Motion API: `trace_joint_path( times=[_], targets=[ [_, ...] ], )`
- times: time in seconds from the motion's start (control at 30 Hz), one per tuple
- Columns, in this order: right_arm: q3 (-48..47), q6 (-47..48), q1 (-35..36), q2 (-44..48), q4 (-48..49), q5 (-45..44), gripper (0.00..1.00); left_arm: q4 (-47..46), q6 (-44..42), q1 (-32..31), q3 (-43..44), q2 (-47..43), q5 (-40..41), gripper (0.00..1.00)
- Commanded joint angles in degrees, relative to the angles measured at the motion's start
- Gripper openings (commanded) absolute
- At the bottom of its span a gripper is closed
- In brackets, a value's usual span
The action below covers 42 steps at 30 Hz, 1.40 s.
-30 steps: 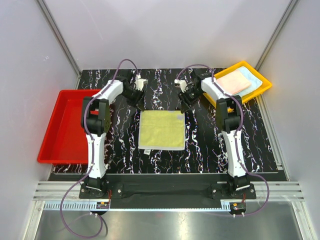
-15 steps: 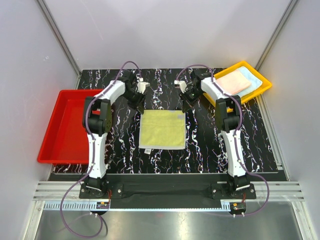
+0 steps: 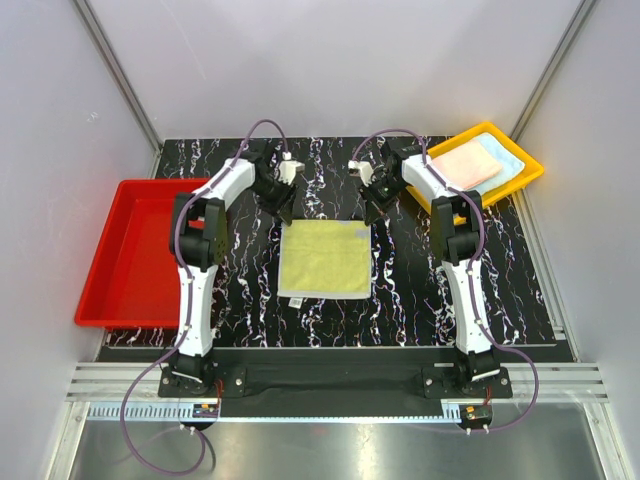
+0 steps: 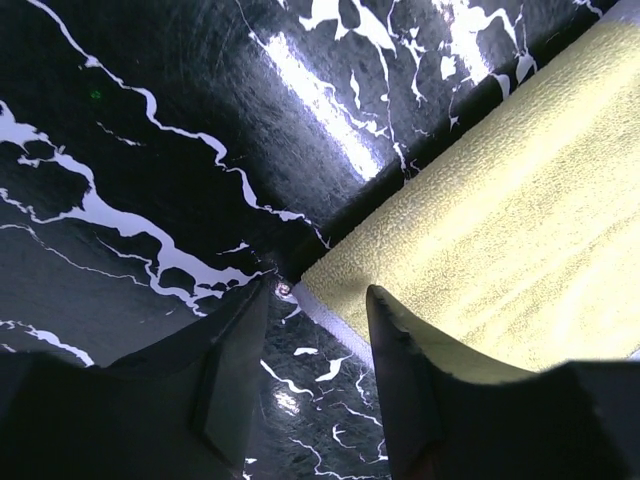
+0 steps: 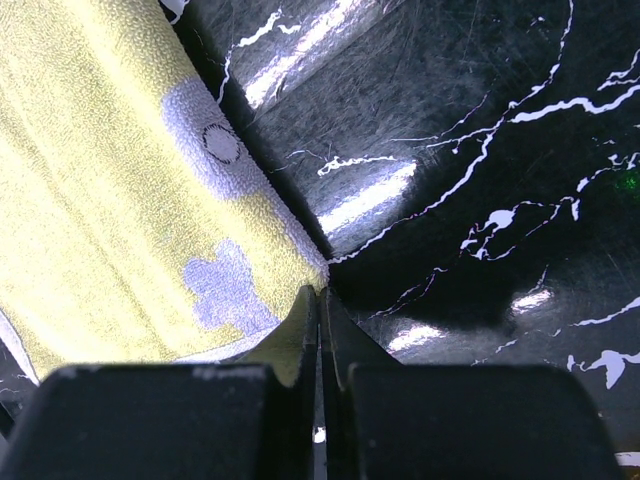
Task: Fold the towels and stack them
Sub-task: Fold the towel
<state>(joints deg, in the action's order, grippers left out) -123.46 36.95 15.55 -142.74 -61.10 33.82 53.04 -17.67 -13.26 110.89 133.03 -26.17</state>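
A pale yellow-green towel lies flat and spread in the middle of the table. My left gripper is open at its far left corner. In the left wrist view the fingers straddle the towel's white-edged corner just above the table. My right gripper is at the far right corner. In the right wrist view its jaws are shut together right at the corner of the towel. A peach-pink towel and a light blue towel lie in the yellow tray.
A yellow tray stands at the back right of the black marbled table. A red tray sits at the left edge, partly off the table top. Grey walls close in the back and sides.
My left gripper has barely moved, still at the towel's far left corner. The right arm and the towel have hardly moved.
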Motion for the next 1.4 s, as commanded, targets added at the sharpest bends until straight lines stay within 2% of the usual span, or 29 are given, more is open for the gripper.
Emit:
trace_joint_path(
  times=[0.0,0.3,0.5,0.6,0.63,0.7,0.73,0.9,1.13,1.37],
  targets=[
    [-0.6,0.4,0.5,-0.9,2.4,-3.7,0.00,0.6,-2.5,0.2,4.6,-0.4,-0.7,0.50],
    [-0.2,-0.3,0.6,0.6,4.7,-3.7,0.00,4.5,-4.0,-0.1,6.4,2.8,-3.0,0.51],
    [-0.5,-0.7,0.5,1.3,6.0,-2.9,0.00,5.1,-4.1,-0.9,7.4,4.6,-1.0,0.49],
    [-0.5,-0.7,0.6,1.2,5.9,-2.9,0.00,5.3,-3.8,-0.9,8.0,5.0,0.2,0.39],
    [-0.5,-0.7,0.5,1.1,5.8,-3.0,0.00,5.2,-3.7,-1.0,8.1,5.2,0.3,0.28],
    [-0.4,-0.7,0.7,1.3,6.1,-3.1,0.00,5.4,-3.4,-0.9,8.8,5.1,0.3,0.14],
    [0.1,-0.7,0.6,1.5,6.5,-3.6,0.00,5.5,-3.1,-0.9,9.0,5.0,0.4,0.00],
    [1.5,-0.9,0.6,2.5,9.1,-4.6,0.00,5.2,0.0,-0.9,10.2,3.7,2.5,0.00],
    [10.9,-2.0,0.6,9.7,18.6,-8.6,0.00,4.5,0.4,-1.0,7.8,-0.4,4.0,0.00],
    [15.8,-2.8,0.6,14.9,25.3,-9.5,0.00,0.6,1.1,-1.4,0.9,-6.1,4.6,0.00]
  ],
)
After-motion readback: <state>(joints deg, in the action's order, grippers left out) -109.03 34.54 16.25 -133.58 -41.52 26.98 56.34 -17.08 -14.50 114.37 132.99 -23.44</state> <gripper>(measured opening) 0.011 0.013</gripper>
